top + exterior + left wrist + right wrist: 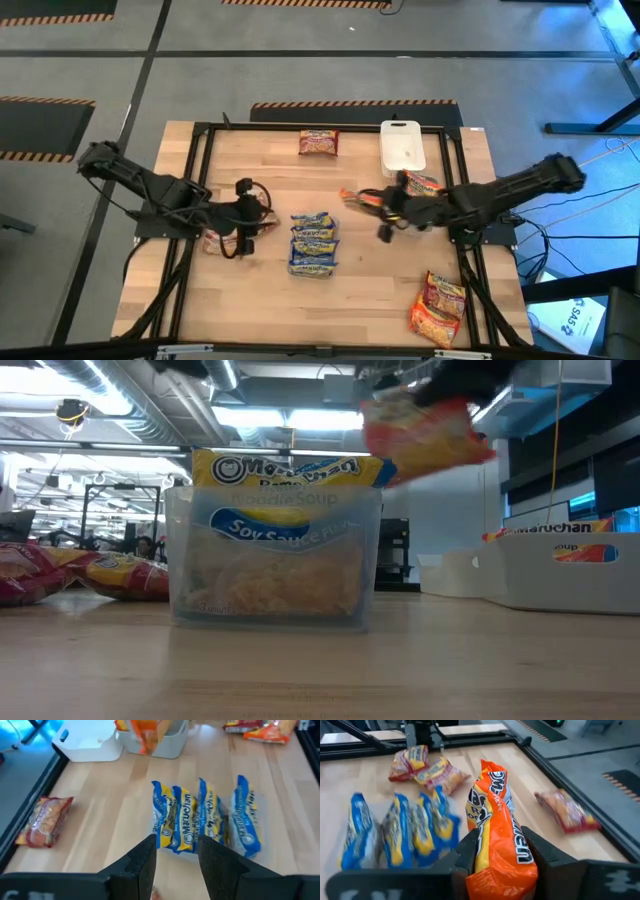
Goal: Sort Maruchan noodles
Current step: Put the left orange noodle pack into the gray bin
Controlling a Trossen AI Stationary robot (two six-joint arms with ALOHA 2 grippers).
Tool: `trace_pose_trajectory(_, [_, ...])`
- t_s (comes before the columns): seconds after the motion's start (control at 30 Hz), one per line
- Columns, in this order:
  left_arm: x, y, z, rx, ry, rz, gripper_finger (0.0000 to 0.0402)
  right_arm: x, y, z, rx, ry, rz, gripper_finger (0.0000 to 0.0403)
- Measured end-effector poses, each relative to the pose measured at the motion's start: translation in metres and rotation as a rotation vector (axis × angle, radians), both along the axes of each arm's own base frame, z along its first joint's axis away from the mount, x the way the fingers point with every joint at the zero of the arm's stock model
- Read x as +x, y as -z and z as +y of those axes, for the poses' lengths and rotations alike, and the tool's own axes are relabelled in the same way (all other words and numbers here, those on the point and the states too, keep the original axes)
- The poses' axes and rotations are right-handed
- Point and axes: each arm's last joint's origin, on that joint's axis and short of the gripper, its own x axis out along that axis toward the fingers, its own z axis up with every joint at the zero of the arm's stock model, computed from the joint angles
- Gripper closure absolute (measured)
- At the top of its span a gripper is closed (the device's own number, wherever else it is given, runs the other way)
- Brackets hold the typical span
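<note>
The right gripper (502, 862) pinches an orange packet (497, 835) above the table, its long axis running out past the fingers toward the left arm. The left gripper (176, 857) hangs empty, fingers narrowly apart, beside the blue packets (312, 243) standing on edge in a clear container (272, 555).

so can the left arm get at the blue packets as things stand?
Probably yes: the left tool is open and empty, facing the blue packets standing in their clear container, with bare table between.
</note>
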Motion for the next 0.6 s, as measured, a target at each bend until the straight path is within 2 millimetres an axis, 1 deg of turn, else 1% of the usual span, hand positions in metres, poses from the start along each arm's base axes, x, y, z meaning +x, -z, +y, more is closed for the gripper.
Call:
trace_pose_trajectory(0.13, [0.006,0.023,0.004,-0.009,-0.028,-0.022,0.0265,-0.043,0.017,-0.012,0.035,0.015,-0.015,0.0312])
trace_pose_trajectory(0.27, [0.011,0.036,0.008,-0.018,-0.052,-0.04,0.0265,-0.078,0.028,-0.022,0.057,0.019,-0.015,0.0311])
trace_pose_trajectory(0.4, [0.013,0.04,0.012,-0.034,-0.058,-0.045,0.0265,-0.107,0.031,-0.03,0.13,0.042,0.021,0.031])
trace_pose_trajectory(0.6, [0.014,0.041,0.015,-0.018,-0.053,-0.046,0.0265,-0.134,0.032,-0.036,0.261,0.021,0.034,0.0309])
